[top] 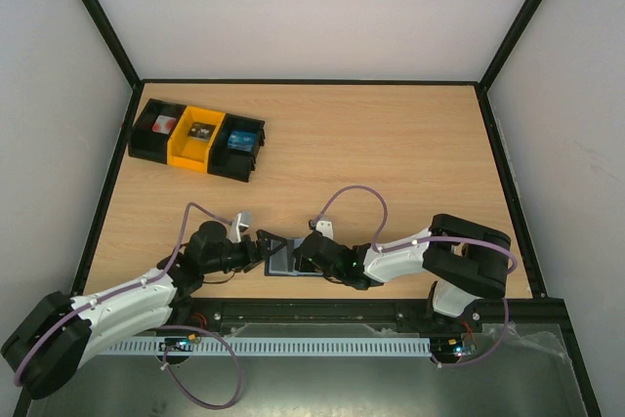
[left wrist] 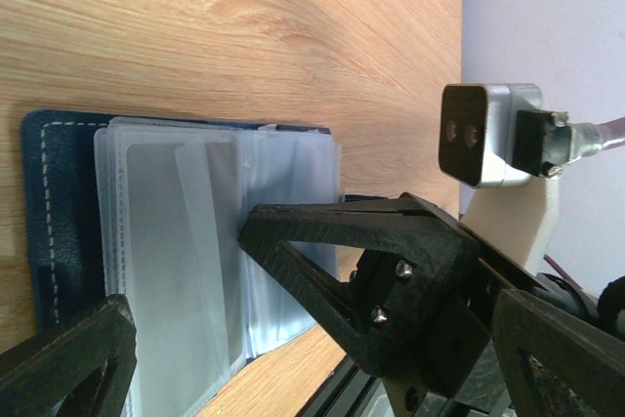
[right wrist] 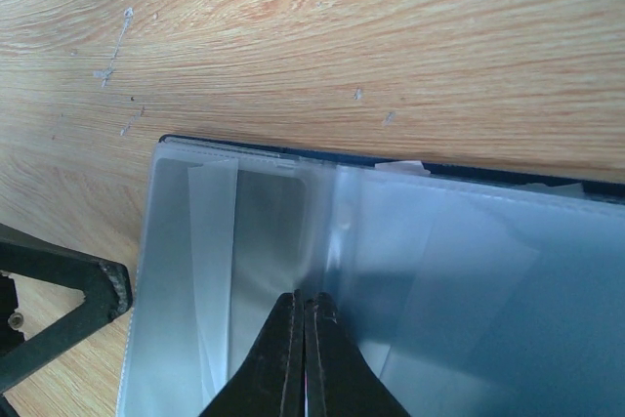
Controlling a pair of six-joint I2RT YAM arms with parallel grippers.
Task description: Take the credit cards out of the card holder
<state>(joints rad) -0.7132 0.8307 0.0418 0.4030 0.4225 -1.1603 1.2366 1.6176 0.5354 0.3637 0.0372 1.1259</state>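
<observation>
Card holder [top: 281, 259]: lies open and flat on the wooden table [top: 391, 163], close to its near edge, between my two grippers. The dark blue cover faces down.
Holder contents: a stack of clear plastic sleeves [left wrist: 176, 241] is fanned across the cover. A pale strip shows through one pocket. I cannot tell whether any pocket holds a card.
Left gripper [left wrist: 186, 266]: fingers spread wide apart, low over the holder from its left side. One finger crosses the sleeves and the other sits past the cover's corner. Nothing is clamped.
Right gripper [right wrist: 303, 298]: fingers pressed together, with the tips on the sleeves at the middle fold. I cannot tell whether a sheet is nipped between them.
Row of bins [top: 198, 139]: stands at the far left of the table, well apart from the holder. It runs black, yellow, black.
Bin contents: each bin holds one small item: red-and-white, dark and blue in that order. They are too small to identify.
Obstructions: my right wrist camera [left wrist: 485, 134] and arm crowd the holder's right side. Purple cables [top: 356, 192] loop above both wrists.
</observation>
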